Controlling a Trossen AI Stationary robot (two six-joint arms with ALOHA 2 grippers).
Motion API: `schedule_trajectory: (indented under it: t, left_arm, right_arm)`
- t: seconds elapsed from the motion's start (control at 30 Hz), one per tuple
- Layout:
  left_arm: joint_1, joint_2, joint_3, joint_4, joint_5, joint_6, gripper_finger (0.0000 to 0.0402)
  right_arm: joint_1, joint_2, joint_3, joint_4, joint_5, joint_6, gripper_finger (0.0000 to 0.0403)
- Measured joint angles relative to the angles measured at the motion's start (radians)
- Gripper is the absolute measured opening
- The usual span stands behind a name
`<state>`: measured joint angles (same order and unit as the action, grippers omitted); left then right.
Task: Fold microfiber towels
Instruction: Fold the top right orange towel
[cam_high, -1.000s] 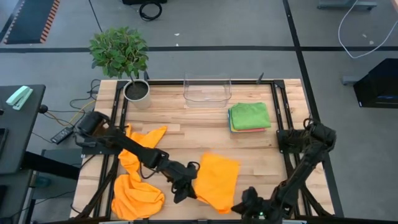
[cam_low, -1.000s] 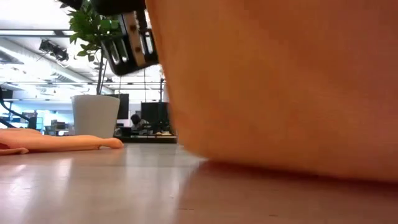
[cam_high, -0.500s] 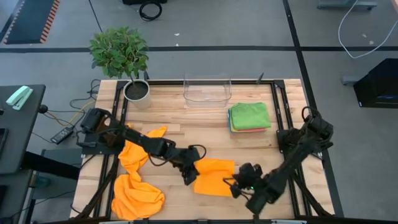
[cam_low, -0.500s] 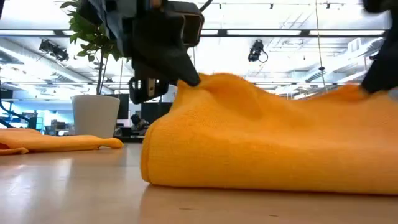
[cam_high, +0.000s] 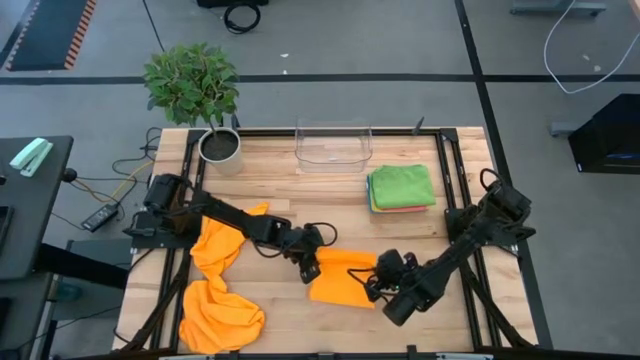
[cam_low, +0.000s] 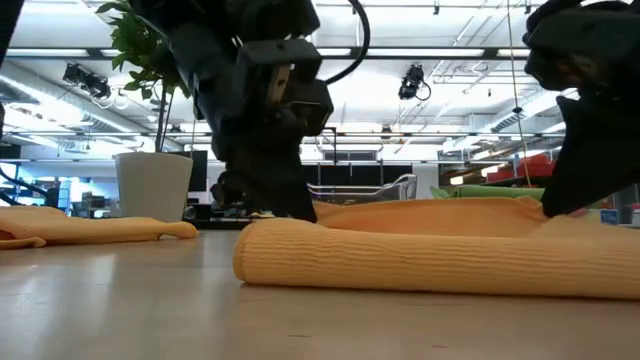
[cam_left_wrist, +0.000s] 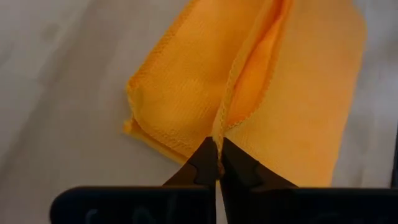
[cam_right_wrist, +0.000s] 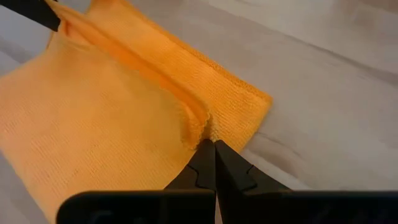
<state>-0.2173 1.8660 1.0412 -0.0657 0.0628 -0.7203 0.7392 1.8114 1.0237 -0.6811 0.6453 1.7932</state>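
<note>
Now folded in half on the tabletop (cam_high: 300, 215), orange towel (cam_high: 340, 280) lowered flat, both corners pinched by left fingers (cam_high: 309, 270) and right fingers (cam_high: 377, 285).

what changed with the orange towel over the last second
Both grippers, left and right, still pinching the orange towel, carried its near edge away from the table's front, folding it in half flat. The folded stack and loose orange towels stayed put.
</note>
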Motion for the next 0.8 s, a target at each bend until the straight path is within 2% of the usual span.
schedule_trajectory:
  t: [0.37, 0.63, 0.8]
  left_arm:
    - [0.036, 0.000, 0.000, 0.011, -0.037, 0.007, 0.0019]
    - [0.040, -0.005, 0.000, 0.015, -0.041, -0.001, 0.0091]
    - [0.047, -0.046, 0.000, 0.015, -0.116, 0.005, 0.0103]
  right_arm:
    - [-0.052, 0.000, -0.001, -0.009, 0.008, -0.050, 0.0008]
    - [-0.052, -0.029, -0.001, -0.092, 0.015, -0.041, 0.0080]
    - [-0.037, -0.121, 0.000, -0.140, 0.085, -0.019, 0.0120]
